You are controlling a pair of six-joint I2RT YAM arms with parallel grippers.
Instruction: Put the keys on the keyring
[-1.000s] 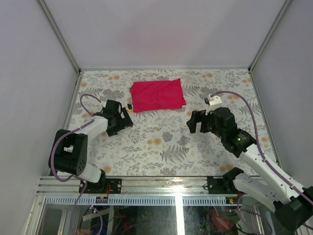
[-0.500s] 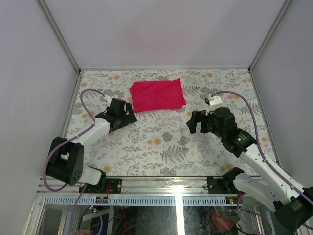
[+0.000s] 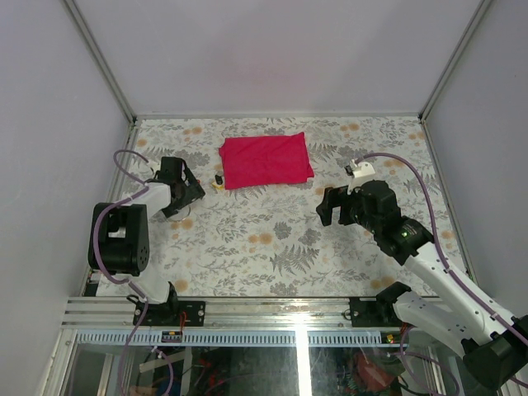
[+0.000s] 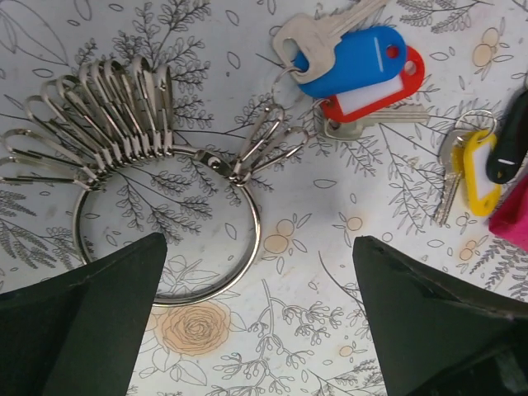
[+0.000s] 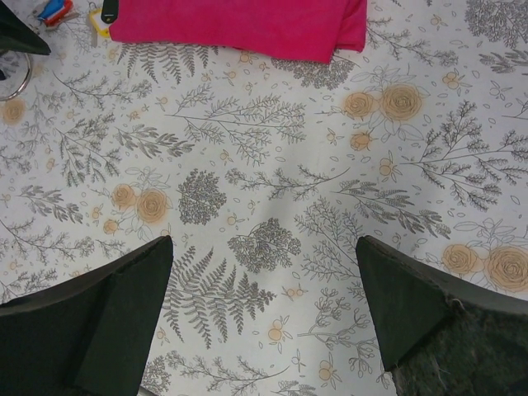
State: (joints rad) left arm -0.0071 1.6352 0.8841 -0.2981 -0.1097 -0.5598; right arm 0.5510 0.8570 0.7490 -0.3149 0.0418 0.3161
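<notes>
The keyring (image 4: pixel 256 235), a thin silver wire ring, lies flat on the floral table with several snap clips (image 4: pixel 99 115) fanned along its top. Two clips (image 4: pixel 268 144) link to keys with a blue tag (image 4: pixel 355 58) and a red tag (image 4: pixel 375 92). A yellow-tagged key (image 4: pixel 474 169) and a black tag (image 4: pixel 507 140) lie apart to the right. My left gripper (image 4: pixel 260 264) hovers open over the ring, holding nothing; in the top view this left gripper (image 3: pixel 183 191) is at the left, with the loose keys (image 3: pixel 219 180) beside it. My right gripper (image 5: pixel 264 243) is open and empty over bare table.
A folded red cloth (image 3: pixel 266 160) lies at the back middle of the table, right next to the yellow and black tags. White enclosure walls stand close around the table (image 3: pixel 272 247). The right gripper (image 3: pixel 334 206) hangs over the table's right half.
My left gripper has drawn back to the left, away from the red cloth, uncovering the small keys beside it. The right arm has not moved.
</notes>
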